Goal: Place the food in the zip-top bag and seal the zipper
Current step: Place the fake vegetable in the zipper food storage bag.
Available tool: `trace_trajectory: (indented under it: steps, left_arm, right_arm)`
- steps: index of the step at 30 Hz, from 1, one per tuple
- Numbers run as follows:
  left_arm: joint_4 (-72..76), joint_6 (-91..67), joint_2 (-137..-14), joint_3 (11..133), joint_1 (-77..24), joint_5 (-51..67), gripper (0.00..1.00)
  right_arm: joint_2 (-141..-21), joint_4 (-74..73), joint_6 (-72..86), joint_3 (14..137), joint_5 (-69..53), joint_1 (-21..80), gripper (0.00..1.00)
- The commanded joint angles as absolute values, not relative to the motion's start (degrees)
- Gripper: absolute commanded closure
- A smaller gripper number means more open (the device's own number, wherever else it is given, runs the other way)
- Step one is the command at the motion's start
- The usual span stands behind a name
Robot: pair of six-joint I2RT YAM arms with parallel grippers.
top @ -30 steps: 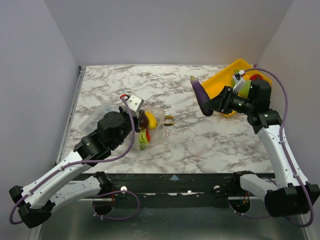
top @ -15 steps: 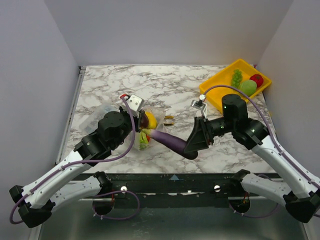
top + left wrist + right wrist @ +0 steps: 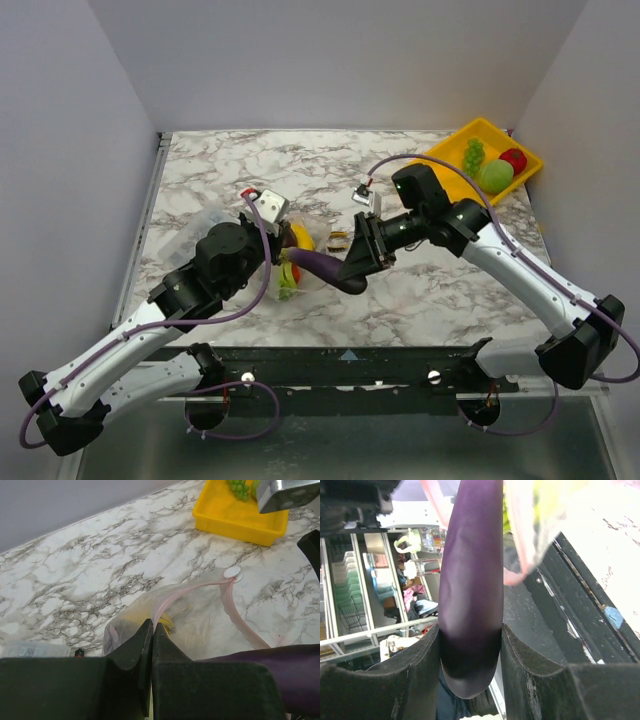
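We see the eggplant point(image 3: 470, 570) smooth and softly glossy, like moulded plastic. The zip-top bag point(image 3: 200, 617) is thin, clear, wrinkled film. The table point(image 3: 200, 170) shows polished marble patterning, the tray point(image 3: 235, 522) is shiny yellow plastic, and the right gripper point(image 3: 470, 630) has matt black pads point(image 3: 385, 680).

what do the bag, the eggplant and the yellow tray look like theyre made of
Bag: thin clear plastic film, crinkled and limp, contents showing through. Eggplant: probably moulded plastic or rubber, a smooth purple skin with soft sheen; which one cannot be told. Yellow tray: seemingly rigid plastic, uniform colour, straight walls with rounded rim.
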State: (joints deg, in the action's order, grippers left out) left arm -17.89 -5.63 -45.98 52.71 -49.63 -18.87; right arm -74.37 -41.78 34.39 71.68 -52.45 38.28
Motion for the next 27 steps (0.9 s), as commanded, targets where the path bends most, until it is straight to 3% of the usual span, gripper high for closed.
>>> trace_trajectory:
  steps: [1,15,23,27]
  left_arm:
    - [-16.92,-5.96,-45.66,54.40,-49.75,-15.85,1.00]
    - [-16.79,-6.41,-45.09,54.32,-49.75,-15.56,1.00]
    - [-16.70,-6.43,-44.65,54.23,-49.75,-15.73,1.00]
    - [-16.80,-6.43,-44.65,54.31,-49.75,-15.50,1.00]
  right_arm:
    - [-78.55,-46.58,38.64,79.75,-49.62,40.92,0.96]
    - [-97.92,-58.49,35.81,98.86,-47.57,44.12,0.82]
    - [-95.32,-42.84,45.49,92.46,-47.79,44.38,0.34]
    - [-95.27,-43.52,43.79,92.34,-47.50,44.38,0.27]
